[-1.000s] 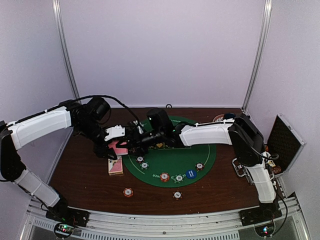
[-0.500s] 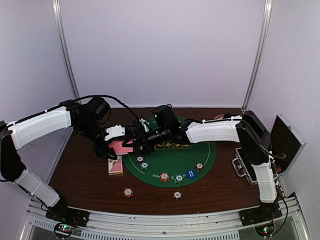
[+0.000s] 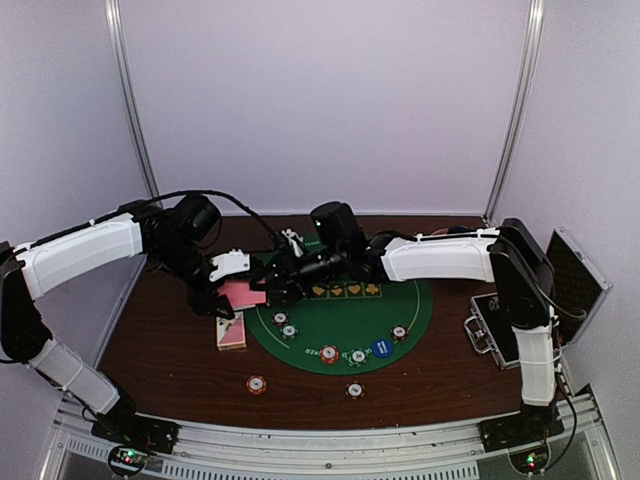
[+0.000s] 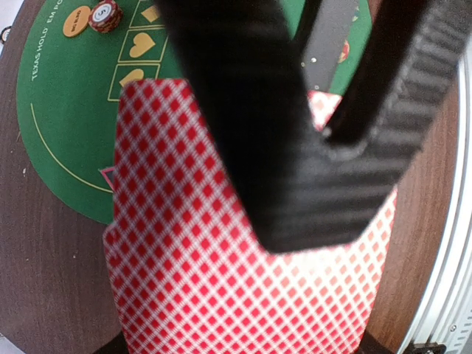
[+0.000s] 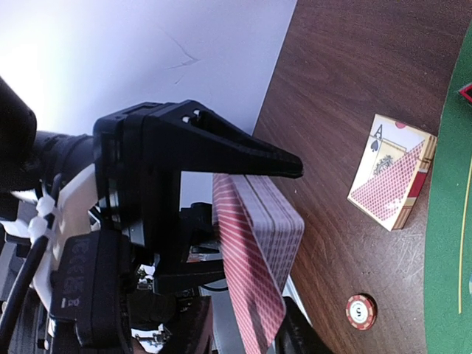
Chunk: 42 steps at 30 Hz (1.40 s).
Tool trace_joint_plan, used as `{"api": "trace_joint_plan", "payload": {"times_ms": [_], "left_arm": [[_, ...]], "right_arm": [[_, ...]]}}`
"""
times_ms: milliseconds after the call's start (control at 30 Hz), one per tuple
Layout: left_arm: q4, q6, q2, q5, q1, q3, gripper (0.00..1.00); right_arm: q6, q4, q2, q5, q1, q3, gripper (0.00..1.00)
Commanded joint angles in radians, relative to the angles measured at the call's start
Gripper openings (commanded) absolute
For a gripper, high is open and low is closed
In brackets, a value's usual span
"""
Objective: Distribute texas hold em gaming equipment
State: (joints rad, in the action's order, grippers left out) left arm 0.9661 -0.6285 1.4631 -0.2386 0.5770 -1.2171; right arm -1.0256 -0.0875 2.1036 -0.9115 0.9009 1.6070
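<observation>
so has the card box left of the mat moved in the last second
No. The card box lies at the same spot just off the left edge of the green mat.

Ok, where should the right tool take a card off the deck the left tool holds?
Probably the deck's free end, past the fingers of the left tool, coming from the green mat side. The left tool clamps the deck across its two side edges, so the overhanging end is exposed.

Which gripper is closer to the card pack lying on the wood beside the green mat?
Left. The left gripper holds the deck just behind the card pack; the right gripper meets that deck from over the green mat, farther away.
</observation>
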Motion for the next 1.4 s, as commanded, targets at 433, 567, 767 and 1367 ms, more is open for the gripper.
{"api": "trace_joint_plan", "payload": {"times_ms": [433,567,767,1367], "left_arm": [[-0.033,0.008,-0.030,0.015,-0.023,0.014,0.17],[-0.032,0.009,-0.034,0.018,-0.030,0.017,0.15],[-0.015,0.006,-0.056,0.021,-0.069,0.036,0.13],[0.034,0.014,-0.106,-0.024,-0.103,0.056,0.08]], "right_arm": [[0.015,0.020,-0.087,-0.018,-0.042,-0.057,0.00],[-0.022,-0.030,-0.087,-0.035,-0.056,-0.066,0.00],[-0.001,0.009,-0.079,-0.043,-0.113,-0.054,0.00],[0.271,0.543,0.446,0.063,-0.187,0.703,0.00]]}}
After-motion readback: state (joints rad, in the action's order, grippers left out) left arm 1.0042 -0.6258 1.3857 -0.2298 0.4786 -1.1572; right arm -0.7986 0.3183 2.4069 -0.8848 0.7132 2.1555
